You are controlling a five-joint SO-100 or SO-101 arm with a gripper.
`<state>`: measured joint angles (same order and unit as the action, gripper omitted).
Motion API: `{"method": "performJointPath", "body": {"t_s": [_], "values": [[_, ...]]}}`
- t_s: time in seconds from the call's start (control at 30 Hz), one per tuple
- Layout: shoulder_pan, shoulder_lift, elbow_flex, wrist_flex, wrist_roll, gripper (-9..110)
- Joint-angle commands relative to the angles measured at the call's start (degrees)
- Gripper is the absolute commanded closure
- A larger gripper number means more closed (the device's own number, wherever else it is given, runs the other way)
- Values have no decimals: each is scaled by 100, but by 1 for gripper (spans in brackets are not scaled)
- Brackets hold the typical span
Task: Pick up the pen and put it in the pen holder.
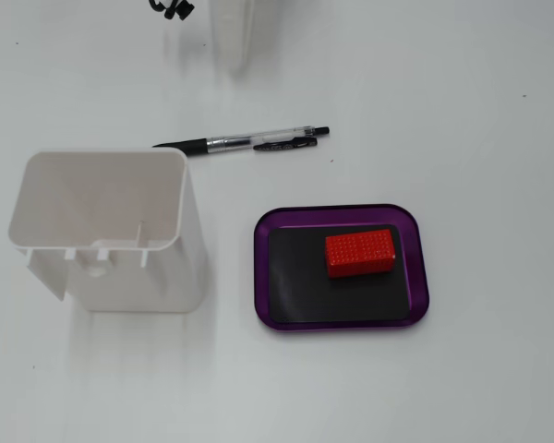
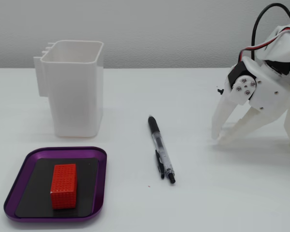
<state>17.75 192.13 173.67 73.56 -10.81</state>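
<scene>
Still at the reaching step: pen (image 2: 160, 149) flat on the table (image 2: 222, 193) between holder (image 2: 76, 89) and gripper (image 2: 221, 138), jaws parted and empty, well apart from it; next, probably, swinging over the barrel and closing.

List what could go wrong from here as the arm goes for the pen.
1. The pen lies flat on the smooth table and is thin, so the gripper, now off to the side with fingers slightly apart, may roll it or slip off.
2. The pen holder is tall with a wide mouth; a tilted pen might catch the rim.
3. The purple tray with the red block sits near the holder and may get bumped.
</scene>
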Motion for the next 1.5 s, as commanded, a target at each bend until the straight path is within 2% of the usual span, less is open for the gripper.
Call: {"method": "performJointPath", "body": {"t_s": [0.0, 0.4, 0.7, 0.83, 1.03, 1.2, 1.33, 1.47], "values": [[18, 316, 26, -677, 18, 102], [18, 308, 18, -677, -18, 102], [-44, -149, -1371, -677, -44, 100], [-44, -1582, -1925, -721, -62, 97], [-70, -4491, -3981, -554, -62, 92], [-712, -6645, -5599, 105, -62, 84], [-1204, -7849, -6223, 158, -26, 76], [-1318, -8490, -6346, -105, -18, 75]]}}
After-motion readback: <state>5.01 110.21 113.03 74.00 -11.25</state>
